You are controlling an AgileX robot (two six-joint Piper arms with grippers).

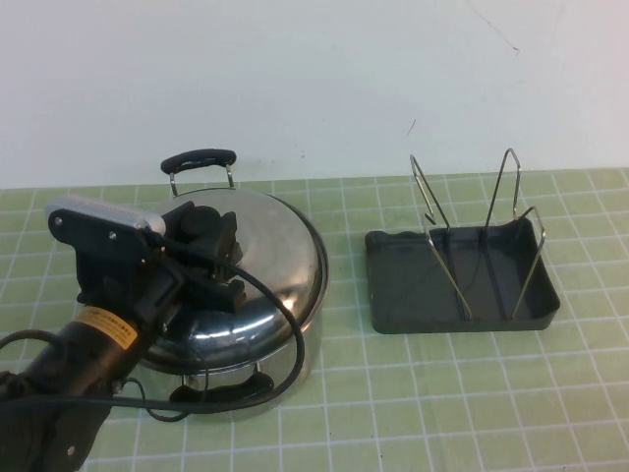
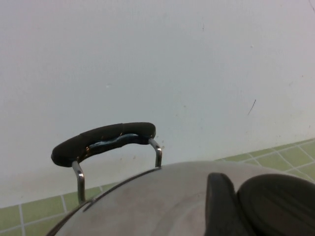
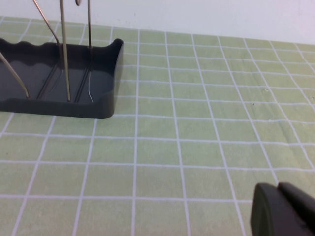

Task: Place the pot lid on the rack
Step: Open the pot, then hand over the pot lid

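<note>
The pot lid (image 1: 280,246), shiny and domed, sits on the steel pot (image 1: 298,362) at the left of the table. My left gripper (image 1: 221,258) is down on the lid's centre, with a finger on each side of the black knob. The left wrist view shows one finger (image 2: 220,206) pressed against the knob (image 2: 280,206) above the lid's surface (image 2: 147,201). The rack (image 1: 413,285), a dark grey tray with wire loops, stands empty at the right. It also shows in the right wrist view (image 3: 103,88). My right gripper (image 3: 279,209) is shut and empty over the mat, apart from the rack.
The pot's far black handle (image 1: 200,159) rises behind the lid, and also shows in the left wrist view (image 2: 103,140). The near handle (image 1: 211,395) lies under my left arm's cable. A green gridded mat (image 1: 393,393) covers the table. A white wall stands behind.
</note>
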